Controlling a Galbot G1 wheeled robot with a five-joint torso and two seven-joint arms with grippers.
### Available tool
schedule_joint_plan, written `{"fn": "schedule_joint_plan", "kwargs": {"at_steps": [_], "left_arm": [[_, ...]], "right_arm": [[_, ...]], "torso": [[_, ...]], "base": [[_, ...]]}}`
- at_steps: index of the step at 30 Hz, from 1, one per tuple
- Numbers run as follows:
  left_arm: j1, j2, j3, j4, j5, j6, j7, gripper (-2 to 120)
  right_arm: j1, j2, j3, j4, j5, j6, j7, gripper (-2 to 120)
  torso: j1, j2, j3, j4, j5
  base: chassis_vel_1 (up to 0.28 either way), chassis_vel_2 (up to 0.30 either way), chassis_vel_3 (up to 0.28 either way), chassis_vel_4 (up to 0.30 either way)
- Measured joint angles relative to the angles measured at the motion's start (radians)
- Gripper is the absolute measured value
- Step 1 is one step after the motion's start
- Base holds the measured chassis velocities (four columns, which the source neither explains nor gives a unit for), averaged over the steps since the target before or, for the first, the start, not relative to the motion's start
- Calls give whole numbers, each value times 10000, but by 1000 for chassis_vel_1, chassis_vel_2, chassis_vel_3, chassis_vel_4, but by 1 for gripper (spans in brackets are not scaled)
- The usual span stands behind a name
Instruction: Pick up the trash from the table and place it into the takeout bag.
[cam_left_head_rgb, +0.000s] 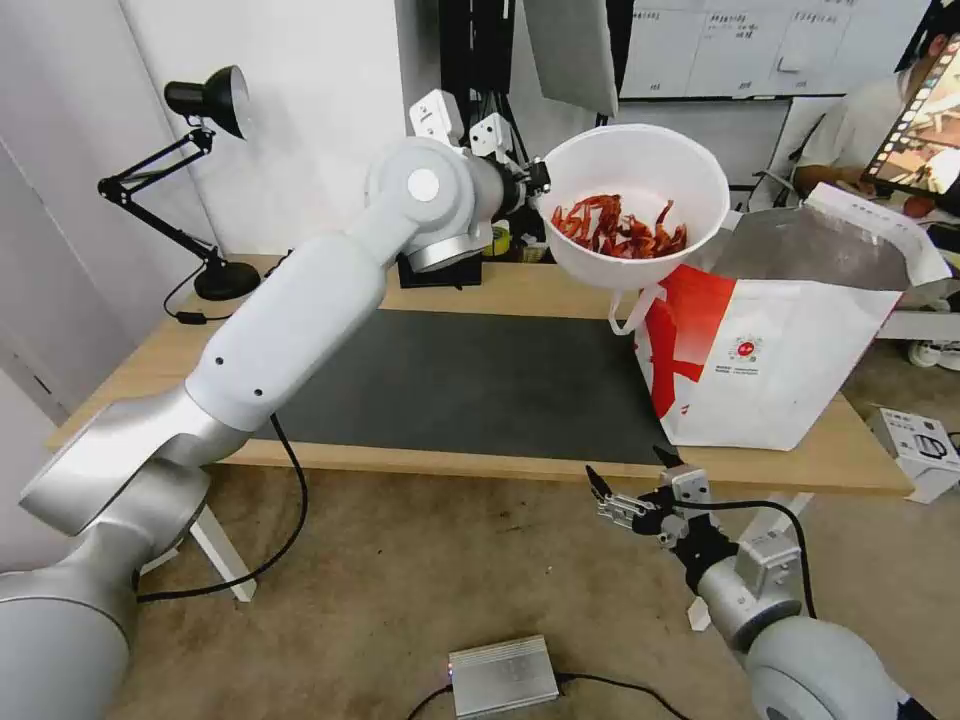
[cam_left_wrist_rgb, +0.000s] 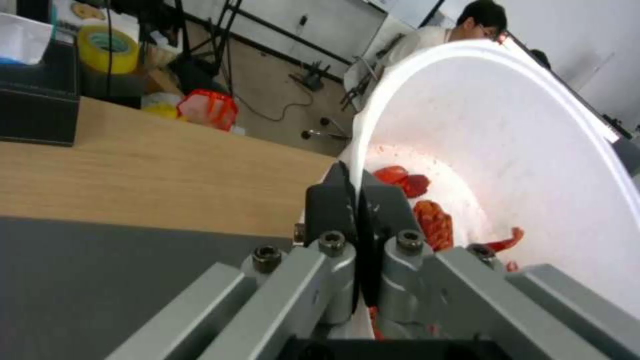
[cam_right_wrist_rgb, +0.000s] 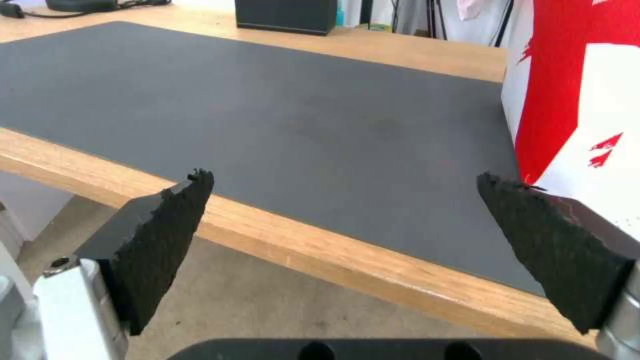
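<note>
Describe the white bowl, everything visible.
The white bowl is round, deep and thin-walled, plastic by its look, with red crayfish shells heaped in its bottom and red smears on the inner wall. It is held in the air, tipped so its opening faces the head camera, above the table's back edge and beside the open mouth of the takeout bag. The left claw is shut on its rim, one finger inside, one outside.

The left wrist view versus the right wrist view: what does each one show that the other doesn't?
Left wrist view alone: the left tool shut on the rim of the white bowl holding red crayfish shells. Right wrist view alone: the open right tool above the table's front edge, beside the takeout bag. Both: the wooden table, the dark grey mat and the black tissue box.
</note>
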Motion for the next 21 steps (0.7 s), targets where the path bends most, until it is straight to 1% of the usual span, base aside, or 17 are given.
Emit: {"fn": "schedule_joint_plan", "kwargs": {"at_steps": [13, 17, 21], "left_arm": [[-109, -512, 183, 318, 229, 6, -2, 0], [-333, -787, 210, 595, 206, -28, -52, 0], [-494, -858, 211, 710, 156, -43, -59, 0]], "right_arm": [[0, 0, 0, 0, 0, 0, 0, 100], [0, 0, 0, 0, 0, 0, 0, 100], [0, 0, 0, 0, 0, 0, 0, 100]], "torso": [[0, 0, 0, 0, 0], [0, 0, 0, -1, 1], [0, -1, 0, -1, 1]], "base": [[0, 0, 0, 0], [0, 0, 0, 0], [0, 0, 0, 0]]}}
